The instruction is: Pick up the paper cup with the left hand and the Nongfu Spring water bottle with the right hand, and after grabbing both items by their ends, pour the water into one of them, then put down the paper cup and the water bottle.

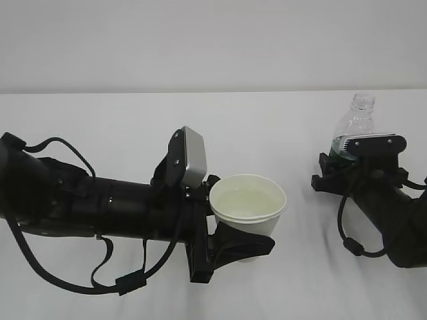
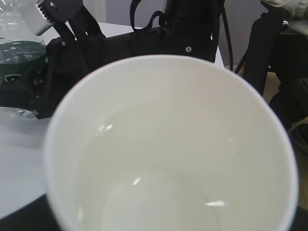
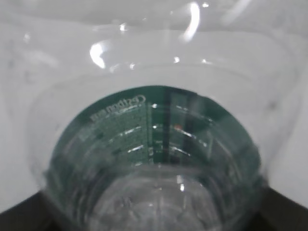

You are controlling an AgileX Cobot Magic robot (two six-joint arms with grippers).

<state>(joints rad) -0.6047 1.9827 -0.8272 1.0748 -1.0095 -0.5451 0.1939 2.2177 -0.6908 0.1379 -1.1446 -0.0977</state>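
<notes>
White table (image 1: 100, 280) fills the lower frame, pale wall (image 1: 200, 40) above.

Arms, two. The left hand (image 1: 230, 227) reaches in from the left edge, arm lying low and near horizontal across the lower left, grey plate up at centre, cables looping beneath. Its black fingers (image 1: 243, 245) sit either side of the paper cup (image 1: 248, 208), gripping it low on the body — closed on the cup. The right hand (image 1: 347, 160) comes in from the lower right corner, arm angled up and leftward, grey plate on top; its jaws clasp the Nongfu Spring water bottle (image 1: 355, 127) around the green label.

Bottle, one: upper right of frame, upright, uncapped, neck showing above the gripper; the base is hidden.

Cup, one: just right of centre, upright, rim open to the camera. The water (image 1: 247, 199) lies inside — pale, clear; highlights on its surface show in the left wrist view.
</notes>
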